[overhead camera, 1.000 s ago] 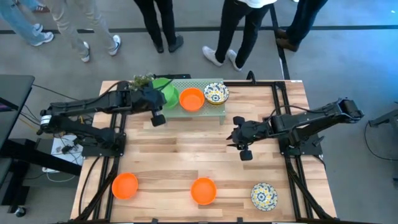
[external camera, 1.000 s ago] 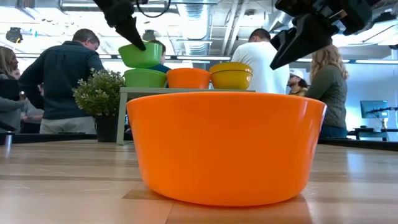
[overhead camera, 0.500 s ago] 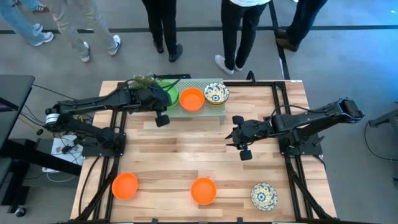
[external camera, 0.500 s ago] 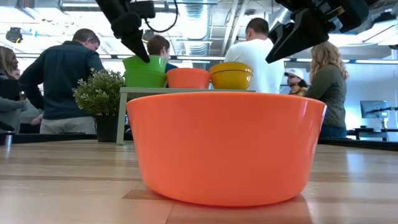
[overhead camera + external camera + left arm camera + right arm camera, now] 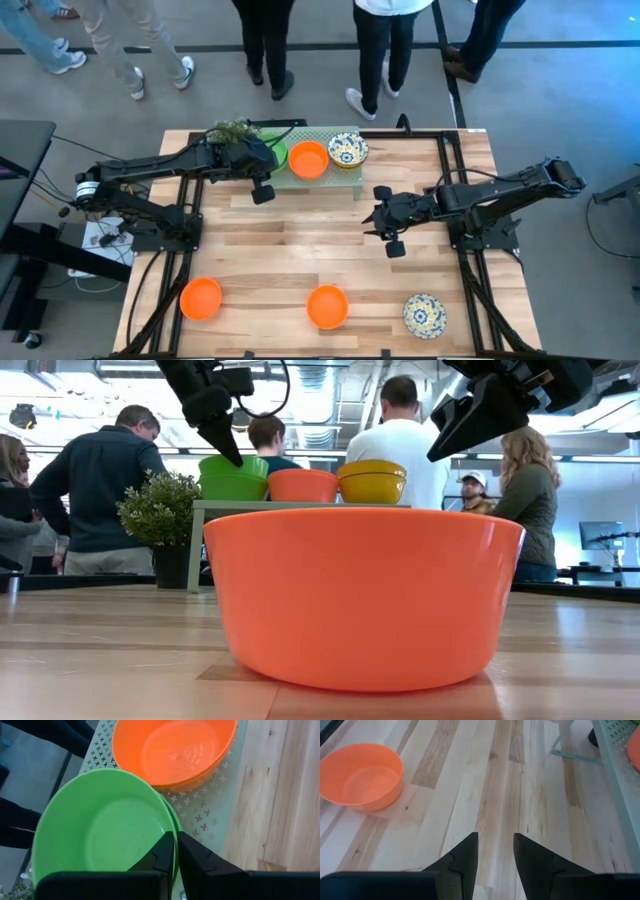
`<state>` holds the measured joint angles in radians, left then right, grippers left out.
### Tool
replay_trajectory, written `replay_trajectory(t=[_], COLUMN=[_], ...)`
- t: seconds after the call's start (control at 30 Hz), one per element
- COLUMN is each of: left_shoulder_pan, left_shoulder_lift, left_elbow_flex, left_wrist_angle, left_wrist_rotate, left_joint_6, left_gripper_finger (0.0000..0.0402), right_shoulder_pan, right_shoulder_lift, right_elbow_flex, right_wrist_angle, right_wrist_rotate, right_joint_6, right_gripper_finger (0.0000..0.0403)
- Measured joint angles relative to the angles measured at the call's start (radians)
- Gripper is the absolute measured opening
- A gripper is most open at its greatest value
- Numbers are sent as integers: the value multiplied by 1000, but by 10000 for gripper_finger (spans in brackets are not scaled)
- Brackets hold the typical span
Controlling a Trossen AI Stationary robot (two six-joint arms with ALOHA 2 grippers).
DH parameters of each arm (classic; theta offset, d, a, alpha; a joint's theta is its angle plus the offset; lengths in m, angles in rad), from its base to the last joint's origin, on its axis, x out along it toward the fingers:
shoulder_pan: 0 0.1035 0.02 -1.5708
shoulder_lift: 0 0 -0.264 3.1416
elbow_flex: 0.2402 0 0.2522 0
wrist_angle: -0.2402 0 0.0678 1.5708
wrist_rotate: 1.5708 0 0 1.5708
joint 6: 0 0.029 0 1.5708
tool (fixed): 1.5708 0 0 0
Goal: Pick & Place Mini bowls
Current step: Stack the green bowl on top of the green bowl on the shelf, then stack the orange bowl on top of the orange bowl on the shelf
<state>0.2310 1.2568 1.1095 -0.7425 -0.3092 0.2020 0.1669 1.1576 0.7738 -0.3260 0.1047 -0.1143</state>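
Observation:
A bright green mini bowl (image 5: 100,830) sits nested in a second green bowl (image 5: 232,487) at the left end of the pale green stand (image 5: 322,133). My left gripper (image 5: 264,166) is shut on the upper bowl, as the low view (image 5: 231,456) also shows. An orange bowl (image 5: 308,160) and a floral bowl (image 5: 347,151) stand beside them on the stand. My right gripper (image 5: 371,220) is open and empty above the middle of the table, seen also in its wrist view (image 5: 495,840). My left gripper pinches the upper green bowl's rim (image 5: 172,820) on its near side, one finger inside the bowl and one outside. The fingers slant down from the table's near left. The bowl sits nearly level inside the lower green bowl.
Two orange bowls (image 5: 201,298) (image 5: 327,306) and a floral bowl (image 5: 424,314) stand along the table's near edge. A small bushy plant (image 5: 230,130) stands just left of the stand. Several people stand beyond the far edge. Bare wood lies between the arms.
My left gripper has gone down and a little toward the far right with the green bowl. The bowl, which hung tilted above the lower green bowl, now sits nested in it, nearly level. The gripper stays shut on its rim.

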Motion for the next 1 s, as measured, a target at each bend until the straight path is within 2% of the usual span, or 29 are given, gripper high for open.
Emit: replay_trajectory(t=[0.17, 0.53, 0.7, 1.0], left_shoulder_pan=[0, -19, -85, -274], left_shoulder_lift=[0, -6, -24, -26], left_elbow_flex=[0, -1, 23, -7], left_wrist_angle=[3, 48, 73, 73], left_wrist_rotate=[0, -41, -42, -42], left_joint_6=[0, 3, 3, -80], left_gripper_finger=[41, 113, 126, 122], right_shoulder_pan=[0, 0, -2, -6], right_shoulder_lift=[0, 0, 0, 9], right_elbow_flex=[0, 0, 0, 0], right_wrist_angle=[0, -2, -1, 36], right_wrist_rotate=[0, 0, 0, 0], right_joint_6=[0, 0, 0, 0], right_gripper_finger=[119, 119, 119, 119])
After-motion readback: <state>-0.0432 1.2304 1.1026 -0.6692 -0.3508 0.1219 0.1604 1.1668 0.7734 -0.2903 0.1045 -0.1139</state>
